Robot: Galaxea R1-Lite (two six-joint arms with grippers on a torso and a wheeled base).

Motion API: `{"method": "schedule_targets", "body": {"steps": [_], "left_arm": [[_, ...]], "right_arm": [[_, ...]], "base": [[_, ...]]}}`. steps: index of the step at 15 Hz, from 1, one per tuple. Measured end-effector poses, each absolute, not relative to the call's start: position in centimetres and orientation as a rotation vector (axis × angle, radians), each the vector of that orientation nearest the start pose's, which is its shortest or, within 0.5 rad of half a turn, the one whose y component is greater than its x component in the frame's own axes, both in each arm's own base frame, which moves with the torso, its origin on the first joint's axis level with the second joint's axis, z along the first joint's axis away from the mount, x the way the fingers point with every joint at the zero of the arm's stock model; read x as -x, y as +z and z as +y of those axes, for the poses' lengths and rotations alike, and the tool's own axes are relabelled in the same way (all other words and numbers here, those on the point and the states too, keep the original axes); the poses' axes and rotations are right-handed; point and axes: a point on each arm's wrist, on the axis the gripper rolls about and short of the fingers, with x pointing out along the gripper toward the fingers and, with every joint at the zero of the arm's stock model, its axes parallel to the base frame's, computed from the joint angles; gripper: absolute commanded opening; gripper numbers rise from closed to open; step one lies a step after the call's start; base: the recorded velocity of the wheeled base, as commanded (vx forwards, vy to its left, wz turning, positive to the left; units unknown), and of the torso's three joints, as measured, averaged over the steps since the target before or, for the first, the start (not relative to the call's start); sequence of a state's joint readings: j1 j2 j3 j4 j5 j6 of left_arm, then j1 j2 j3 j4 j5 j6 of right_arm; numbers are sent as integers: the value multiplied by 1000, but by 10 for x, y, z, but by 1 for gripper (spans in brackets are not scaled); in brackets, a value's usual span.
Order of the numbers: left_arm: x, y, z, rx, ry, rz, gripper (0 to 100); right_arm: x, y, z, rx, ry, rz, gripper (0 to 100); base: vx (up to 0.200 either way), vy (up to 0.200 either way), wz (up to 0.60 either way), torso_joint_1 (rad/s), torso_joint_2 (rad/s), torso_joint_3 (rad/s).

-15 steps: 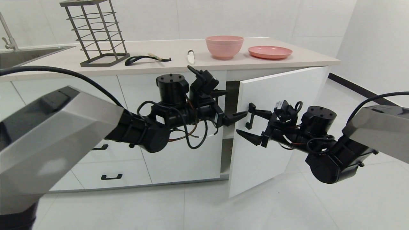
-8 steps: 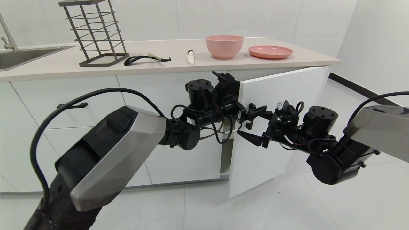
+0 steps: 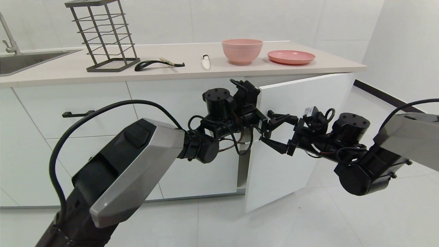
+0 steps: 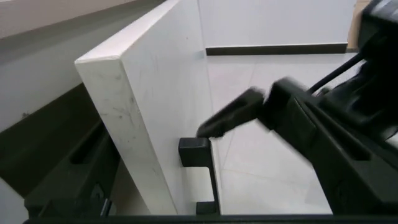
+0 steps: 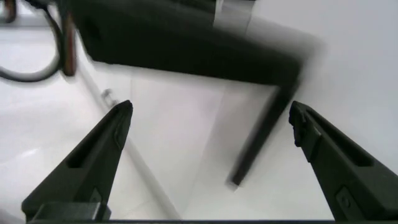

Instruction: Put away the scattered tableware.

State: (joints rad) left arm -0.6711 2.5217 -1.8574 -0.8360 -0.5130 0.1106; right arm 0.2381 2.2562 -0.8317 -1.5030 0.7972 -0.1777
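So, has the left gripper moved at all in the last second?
Yes. The left gripper has shifted toward the robot's right, coming up to the free edge of the open cabinet door.

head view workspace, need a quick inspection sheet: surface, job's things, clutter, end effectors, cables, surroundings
surface: beige countertop, tableware lying loose on it
job's things: pink bowl; pink plate beside it; black spoon; small white utensil; wire rack upright; cabinet door below ajar
clutter: nothing seen
end effectors: right end effector open, in front of the door's black handle, not closed on it; left end effector at the door's free edge, open, not closed on it
cables: black cable arcs over the left arm; loose wires loop at its wrist
surroundings: sink with tap at the counter's left end; white drawers; tiled floor
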Motion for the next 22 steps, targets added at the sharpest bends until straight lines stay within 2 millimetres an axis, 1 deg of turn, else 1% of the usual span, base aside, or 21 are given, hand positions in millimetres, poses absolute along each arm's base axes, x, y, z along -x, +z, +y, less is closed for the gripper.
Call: {"method": "schedule_targets", "body": {"steps": [5,8,9,11,13,15,17,18,20,22], "left_arm": [[-405,146,-337,-82,-1169,-247,100],[-403,146,-338,-81,-1170,-246,100],[-402,146,-339,-81,-1171,-246,100],[-402,146,-339,-81,-1170,-241,100],[-399,142,-341,-81,-1157,-226,100],[-394,137,-344,-83,-1150,-201,100],[-389,130,-349,-84,-1139,-172,100],[-386,125,-351,-86,-1140,-155,100],[-383,120,-352,-89,-1143,-141,100],[-377,116,-355,-94,-1152,-147,100]], "right_arm": [[-373,63,94,165,983,-98,100],[-359,50,89,146,978,-21,100],[-349,48,87,138,976,9,100],[-318,54,82,127,961,62,100],[-279,72,74,127,939,79,100],[-237,94,60,144,909,58,100],[-197,109,44,173,864,25,100],[-184,119,37,196,830,-24,100],[-168,138,27,235,773,-121,100],[-155,149,23,257,747,-185,100]], "base": [[0,0,0,0,0,0],[0,0,0,0,0,0],[0,0,0,0,0,0],[0,0,0,0,0,0],[0,0,0,0,0,0],[0,0,0,0,0,0],[0,0,0,0,0,0],[0,0,0,0,0,0],[0,0,0,0,0,0],[0,0,0,0,0,0]]}}
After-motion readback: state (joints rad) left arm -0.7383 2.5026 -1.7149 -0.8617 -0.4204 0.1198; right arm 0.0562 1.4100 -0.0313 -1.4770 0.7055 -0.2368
